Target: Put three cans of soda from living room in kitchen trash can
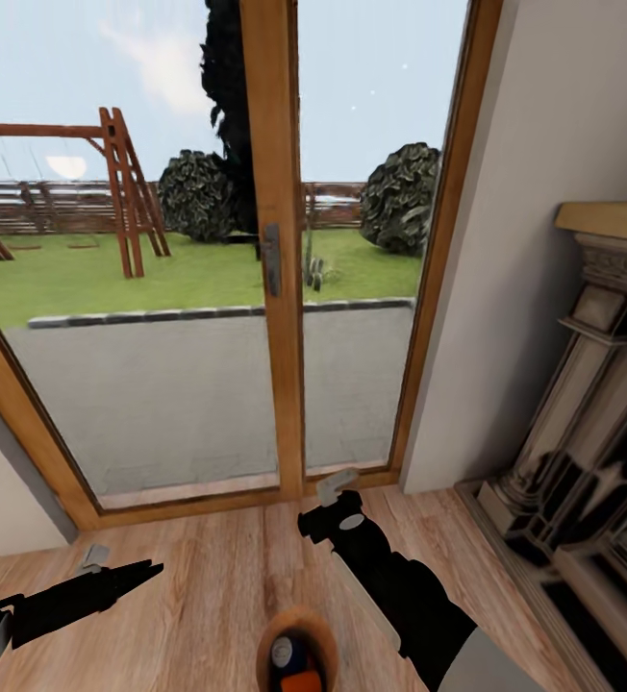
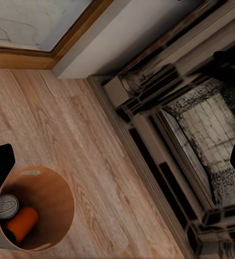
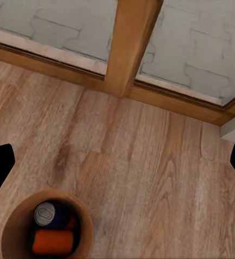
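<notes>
Pale matt wood-plank floor (image 1: 208, 567) with visible grain meets a smooth honey-coloured wooden door frame (image 1: 275, 240) holding clear glass, beside a glossy pale carved fireplace surround (image 1: 592, 432) and matt off-white wall (image 1: 544, 144).

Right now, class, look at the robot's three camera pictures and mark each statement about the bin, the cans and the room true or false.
1. The round brown-lined bin stands on the pale wood floor. True.
2. The bin is empty. False: an orange can and a silver-topped dark blue can lie inside.
3. A wood-framed glass door faces the robot. True.
4. The right gripper holds a can. False: it holds nothing.
</notes>
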You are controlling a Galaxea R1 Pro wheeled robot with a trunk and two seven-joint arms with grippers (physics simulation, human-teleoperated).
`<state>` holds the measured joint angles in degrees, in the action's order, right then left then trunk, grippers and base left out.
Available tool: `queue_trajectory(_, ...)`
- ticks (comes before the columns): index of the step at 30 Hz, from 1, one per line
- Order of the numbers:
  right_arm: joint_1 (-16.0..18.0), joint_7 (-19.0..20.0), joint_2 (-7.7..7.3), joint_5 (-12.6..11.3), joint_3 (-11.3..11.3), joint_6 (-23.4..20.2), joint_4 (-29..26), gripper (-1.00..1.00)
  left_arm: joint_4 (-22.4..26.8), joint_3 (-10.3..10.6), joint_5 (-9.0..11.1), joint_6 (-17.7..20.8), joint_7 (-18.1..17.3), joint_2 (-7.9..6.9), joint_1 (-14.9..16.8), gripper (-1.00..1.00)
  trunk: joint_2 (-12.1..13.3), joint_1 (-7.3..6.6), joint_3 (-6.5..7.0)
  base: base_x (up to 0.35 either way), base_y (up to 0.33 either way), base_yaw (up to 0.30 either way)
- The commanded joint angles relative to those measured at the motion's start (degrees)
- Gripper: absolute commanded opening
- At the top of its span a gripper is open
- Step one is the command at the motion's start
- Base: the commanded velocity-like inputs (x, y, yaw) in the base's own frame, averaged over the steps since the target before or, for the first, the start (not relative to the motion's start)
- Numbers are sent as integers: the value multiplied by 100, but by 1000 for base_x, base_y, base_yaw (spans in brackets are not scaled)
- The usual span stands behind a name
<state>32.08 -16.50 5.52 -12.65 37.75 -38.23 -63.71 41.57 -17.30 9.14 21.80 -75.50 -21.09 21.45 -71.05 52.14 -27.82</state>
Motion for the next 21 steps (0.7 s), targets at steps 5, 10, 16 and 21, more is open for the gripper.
queue_trajectory(5,0,0,-1,0,3,0,3,100,0,-1,0,0,0,0,0,100,0,0,48,0,0,0)
queue_trajectory(10,0,-1,-2,2,4,0,4,100,-2,-1,0,0,0,0,0,100,0,0,96,0,0,0)
queue_trajectory(16,0,0,-14,1,-12,3,60,100,-36,2,-3,0,4,7,0,100,0,0,153,0,0,0)
queue_trajectory(21,0,3,-171,-12,-37,391,759,100,-192,1,-13,-41,16,21,0,100,0,0,201,0,0,0)
